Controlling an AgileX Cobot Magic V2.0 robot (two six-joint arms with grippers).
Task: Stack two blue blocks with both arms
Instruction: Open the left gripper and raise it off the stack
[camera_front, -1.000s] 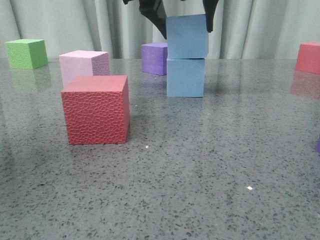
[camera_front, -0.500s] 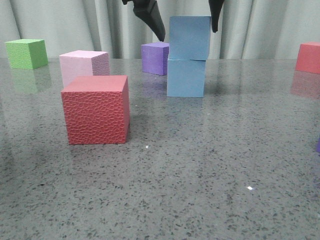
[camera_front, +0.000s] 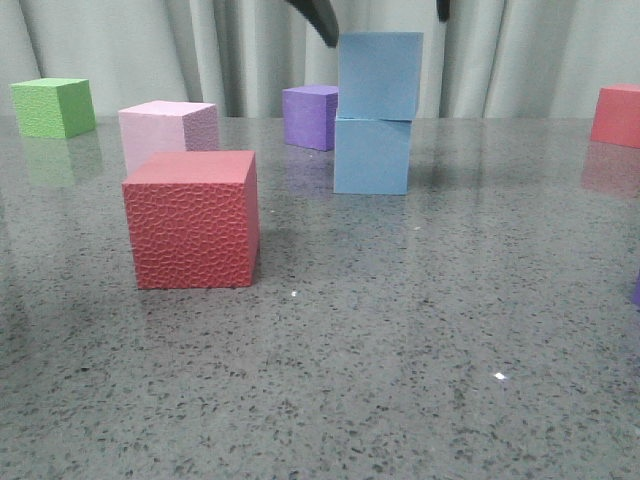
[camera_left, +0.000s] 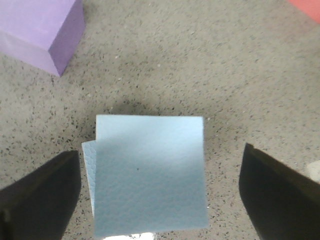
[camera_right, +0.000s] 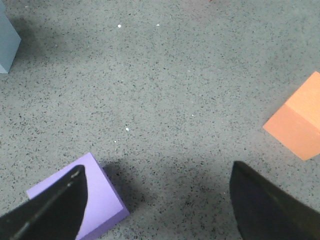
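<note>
Grey speckled stone (camera_front: 400, 330) forms the table, with pale curtains (camera_front: 200, 50) hung behind it. Above the stack, the left gripper (camera_left: 160, 195) is spread wide, its two dark fingers (camera_left: 40, 195) held clear of the blocks on either side. The right gripper (camera_right: 157, 210) is likewise wide apart and holds nothing, over bare stone near a purple cube (camera_right: 75, 202) and an orange cube (camera_right: 297, 122). Two blue blocks are seen, smooth, matte and equal in size: the upper block (camera_front: 379, 75) is set on the lower block (camera_front: 371, 155), slightly askew. In the front view two red cubes (camera_front: 192, 220), one pink cube (camera_front: 165, 130), one green cube (camera_front: 52, 107) and two purple cubes are counted.
</note>
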